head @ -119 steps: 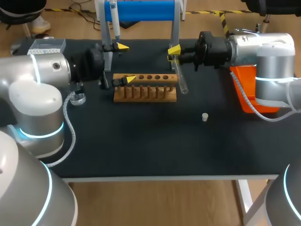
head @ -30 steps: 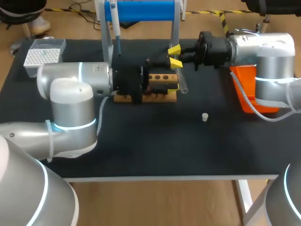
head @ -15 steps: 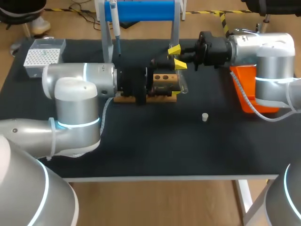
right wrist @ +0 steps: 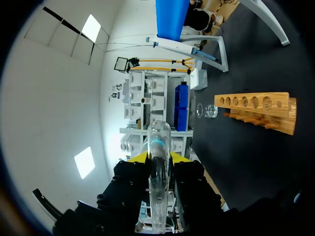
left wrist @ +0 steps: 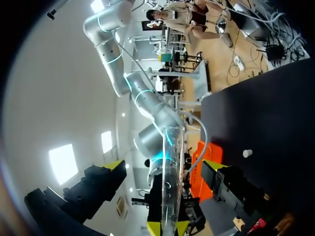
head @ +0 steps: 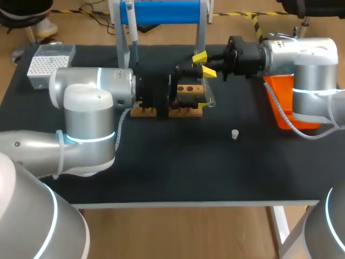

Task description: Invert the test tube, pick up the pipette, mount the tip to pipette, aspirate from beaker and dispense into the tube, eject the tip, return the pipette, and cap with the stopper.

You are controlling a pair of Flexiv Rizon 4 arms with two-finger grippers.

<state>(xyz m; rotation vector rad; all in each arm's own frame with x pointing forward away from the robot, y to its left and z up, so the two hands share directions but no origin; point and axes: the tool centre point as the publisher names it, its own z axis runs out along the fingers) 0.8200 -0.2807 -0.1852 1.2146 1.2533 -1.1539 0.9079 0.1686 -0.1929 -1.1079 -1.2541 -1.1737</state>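
My right gripper [head: 200,58] is shut on a clear glass test tube [head: 209,93], which hangs in the air just right of the wooden rack [head: 188,100]. In the right wrist view the tube [right wrist: 158,196] runs out between the yellow tips [right wrist: 158,157]. My left arm reaches across the rack, and its gripper [head: 205,89] stands wide open with one finger on each side of the tube, not touching it. The left wrist view shows the tube [left wrist: 170,182] midway between my left gripper's [left wrist: 162,164] spread fingers. The pipette [head: 131,27] hangs on the blue stand. A small white stopper [head: 234,134] lies on the mat.
A tip box [head: 48,62] sits at the back left and an orange bin [head: 280,102] at the right under my right arm. The glass beaker [right wrist: 206,110] stands beyond the rack [right wrist: 256,110] in the right wrist view; my left arm hides it from the head camera.
My left arm has slid right over the rack, bringing its open fingers around the tube. The right arm and the tube have stayed still.
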